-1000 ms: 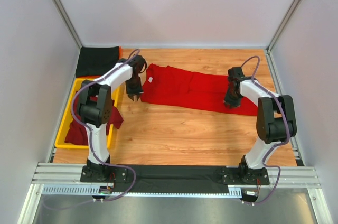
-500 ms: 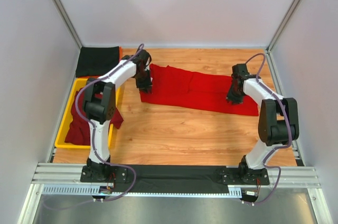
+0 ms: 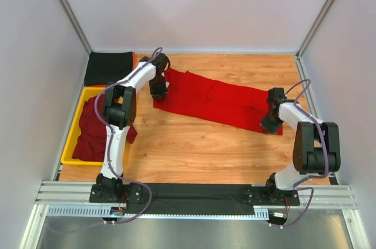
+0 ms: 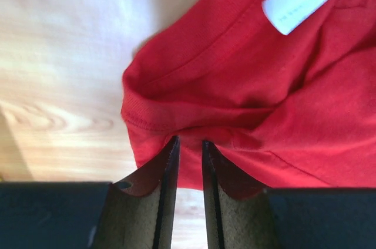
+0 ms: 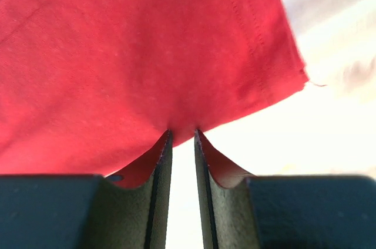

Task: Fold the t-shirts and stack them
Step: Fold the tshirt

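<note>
Robot lab cell on my feed; plain white panels [image 3: 194, 8] on three sides, aluminium posts [image 3: 64, 8] in the corners; left arm [image 3: 126, 87] and right arm [image 3: 311, 143] bolted to a slotted rail [image 3: 64, 193] at a wooden bench [image 3: 194, 143]; purple cables [image 3: 94, 108] looping loose.

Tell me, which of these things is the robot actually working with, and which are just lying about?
Part of the job:
red t-shirt, stretched out long
maroon t-shirts, in a heap
black t-shirt, folded at the far left corner

Just there:
yellow tray, holding the maroon heap
wooden table
</note>
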`<state>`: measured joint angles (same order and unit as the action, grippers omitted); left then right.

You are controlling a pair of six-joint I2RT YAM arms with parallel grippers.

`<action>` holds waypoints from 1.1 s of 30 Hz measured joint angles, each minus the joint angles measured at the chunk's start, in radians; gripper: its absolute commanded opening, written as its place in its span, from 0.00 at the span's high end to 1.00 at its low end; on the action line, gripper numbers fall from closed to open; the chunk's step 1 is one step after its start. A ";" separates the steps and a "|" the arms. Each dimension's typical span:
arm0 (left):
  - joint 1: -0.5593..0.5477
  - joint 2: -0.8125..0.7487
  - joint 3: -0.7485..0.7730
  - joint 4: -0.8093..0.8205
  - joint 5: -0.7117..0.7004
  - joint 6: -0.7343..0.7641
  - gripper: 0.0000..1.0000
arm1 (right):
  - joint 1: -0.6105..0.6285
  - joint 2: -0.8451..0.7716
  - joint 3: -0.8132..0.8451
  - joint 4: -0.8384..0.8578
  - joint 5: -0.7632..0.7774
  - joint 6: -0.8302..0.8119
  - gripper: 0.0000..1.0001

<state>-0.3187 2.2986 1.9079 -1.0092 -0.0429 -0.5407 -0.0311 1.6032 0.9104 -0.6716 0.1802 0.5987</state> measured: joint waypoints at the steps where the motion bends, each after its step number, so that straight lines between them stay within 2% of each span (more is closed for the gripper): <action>1: 0.002 0.022 0.042 -0.014 -0.008 0.004 0.70 | 0.001 -0.025 -0.023 0.000 -0.004 0.014 0.77; 5: 0.012 0.103 0.200 -0.040 -0.026 0.026 0.66 | 0.002 -0.175 -0.137 -0.022 -0.042 0.069 0.74; 10: 0.027 0.085 0.239 -0.028 -0.002 0.035 0.61 | 0.002 -0.270 -0.112 -0.055 -0.062 0.085 0.71; 16: 0.032 -0.050 0.118 0.085 0.131 0.033 0.60 | -0.025 -0.118 0.094 -0.058 -0.043 0.065 0.72; 20: 0.028 -0.082 0.082 0.165 0.212 0.025 0.60 | -0.077 -0.014 0.149 -0.035 -0.027 0.038 0.73; 28: 0.026 0.079 0.148 0.215 0.270 0.015 0.60 | -0.205 0.113 0.141 -0.002 0.014 0.018 0.73; 33: 0.033 0.140 0.216 0.217 0.263 -0.003 0.60 | -0.267 0.079 0.076 0.056 0.008 0.036 0.73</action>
<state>-0.2859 2.4382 2.1239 -0.7921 0.2203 -0.5442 -0.2977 1.6825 0.9863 -0.6151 0.1883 0.6346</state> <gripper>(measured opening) 0.398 0.269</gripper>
